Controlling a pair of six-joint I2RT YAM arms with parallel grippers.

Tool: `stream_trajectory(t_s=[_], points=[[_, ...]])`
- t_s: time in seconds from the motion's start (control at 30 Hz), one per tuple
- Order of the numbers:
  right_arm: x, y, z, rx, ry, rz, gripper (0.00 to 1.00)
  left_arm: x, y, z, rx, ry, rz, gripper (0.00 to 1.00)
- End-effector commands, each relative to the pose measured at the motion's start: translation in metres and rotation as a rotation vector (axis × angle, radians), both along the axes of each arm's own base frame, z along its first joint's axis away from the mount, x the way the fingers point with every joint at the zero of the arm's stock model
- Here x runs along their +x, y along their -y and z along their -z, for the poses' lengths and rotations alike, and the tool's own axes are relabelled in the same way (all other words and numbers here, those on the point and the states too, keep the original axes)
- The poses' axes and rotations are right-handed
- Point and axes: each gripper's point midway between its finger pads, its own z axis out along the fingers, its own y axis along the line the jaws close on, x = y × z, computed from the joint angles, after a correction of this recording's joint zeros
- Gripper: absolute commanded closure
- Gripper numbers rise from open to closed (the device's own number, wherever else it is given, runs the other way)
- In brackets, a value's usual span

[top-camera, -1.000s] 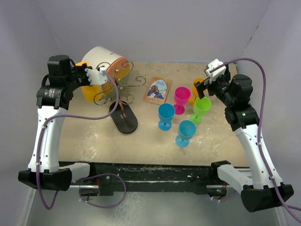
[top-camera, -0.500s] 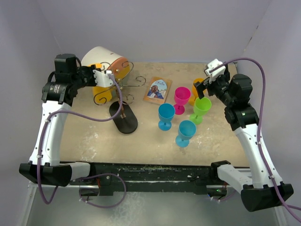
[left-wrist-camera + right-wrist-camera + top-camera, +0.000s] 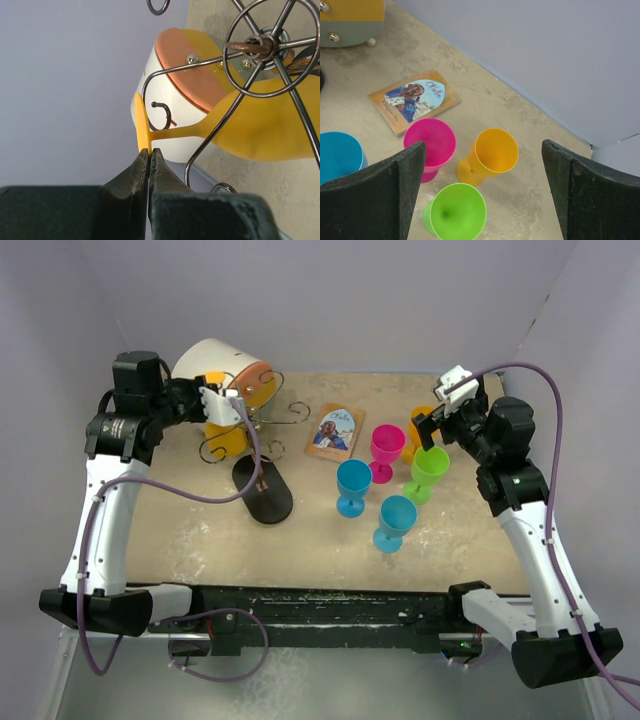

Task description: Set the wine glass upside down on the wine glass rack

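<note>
Yellow plastic wine glass, upper left of top view, bowl between curled wire arms. Thin dark wire rack upright there, on flat black oval base.

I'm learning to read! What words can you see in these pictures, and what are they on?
"Othello": curly letters on the pale blue oval on the cover of the flat orange-brown paperback book.
Any smaller print on that cover: too small to read.
No other words, numbers or signs can be read in any view.

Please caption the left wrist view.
Left gripper pinching the foot of a yellow plastic wine glass at a dark wire rack.
</note>
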Motion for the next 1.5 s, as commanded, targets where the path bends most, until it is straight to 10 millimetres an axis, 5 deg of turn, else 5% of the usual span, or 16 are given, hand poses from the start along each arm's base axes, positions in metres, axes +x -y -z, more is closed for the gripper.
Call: stream_trajectory(t_s=[0.0,0.67,1.47], points=[[0.002,-0.002,-0.014,0.01,0.055,-0.018,0.0,-0.002,0.017,-0.02,-0.038,0.042,0.075,1.0],[0.004,0.0,-0.01,0.005,0.045,-0.01,0.0,0.012,0.034,-0.029,-0.006,0.091,0.133,1.0],[0.012,0.007,-0.004,-0.003,0.041,0.017,0.0,0.033,0.025,-0.03,0.326,0.183,0.165,1.0]])
